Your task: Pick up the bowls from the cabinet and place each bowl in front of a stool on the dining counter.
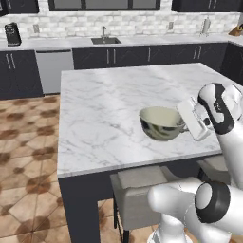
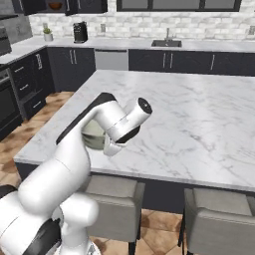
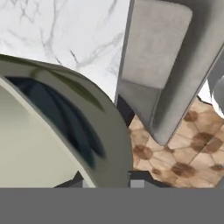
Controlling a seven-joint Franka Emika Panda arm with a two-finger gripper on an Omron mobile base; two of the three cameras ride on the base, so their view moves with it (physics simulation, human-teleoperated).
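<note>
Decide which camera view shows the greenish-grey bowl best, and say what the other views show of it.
The left base view: the greenish-grey bowl appears whole there, rim, pale inside and mottled wall, over the dining counter. In the right base view the arm hides most of the bowl. The hand view shows part of its rim and wall, very close.

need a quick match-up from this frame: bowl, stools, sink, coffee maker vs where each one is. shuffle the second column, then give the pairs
Things:
1. bowl
2. stools
3. sink
4. coffee maker

Places:
A. set into the far wall counter
B. tucked under the near edge of the island
C. on the far wall counter, left end in the left base view
D. at the island's near edge, its rim in the shut gripper

Pairs: 1-D, 2-B, 3-A, 4-C
</note>
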